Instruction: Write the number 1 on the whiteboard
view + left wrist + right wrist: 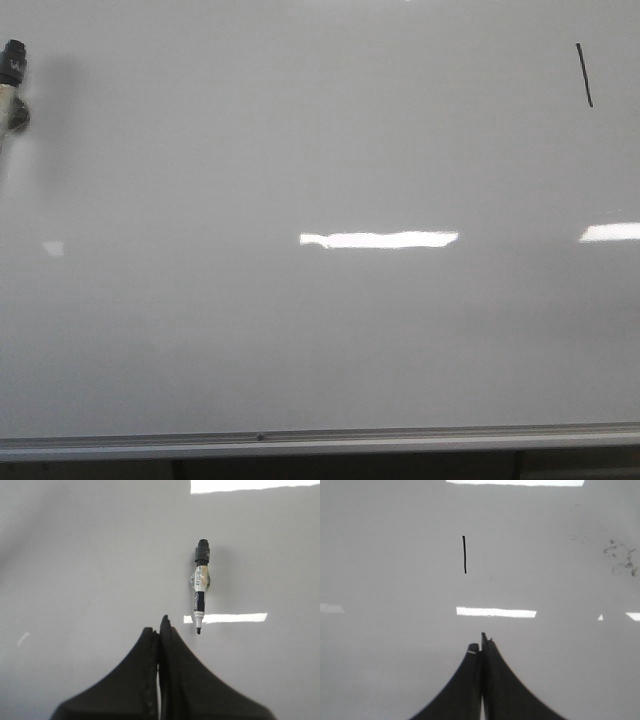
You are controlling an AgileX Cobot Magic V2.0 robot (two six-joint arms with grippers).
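The number 1 [584, 75] is already drawn near the whiteboard's [320, 330] upper right corner. The marker [200, 586] lies uncapped near its left edge, apart from both claws. It looks light, stiff and smooth (likely slippery), best pinched mid-barrel. The left claw [161, 626] and right claw [481, 642] are both pressed together, holding nothing.

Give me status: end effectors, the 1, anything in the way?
Left end effector shut, empty. Right end effector shut, empty. Number 1 drawn upper right on whiteboard. Marker on board at left edge, nothing obstructing.
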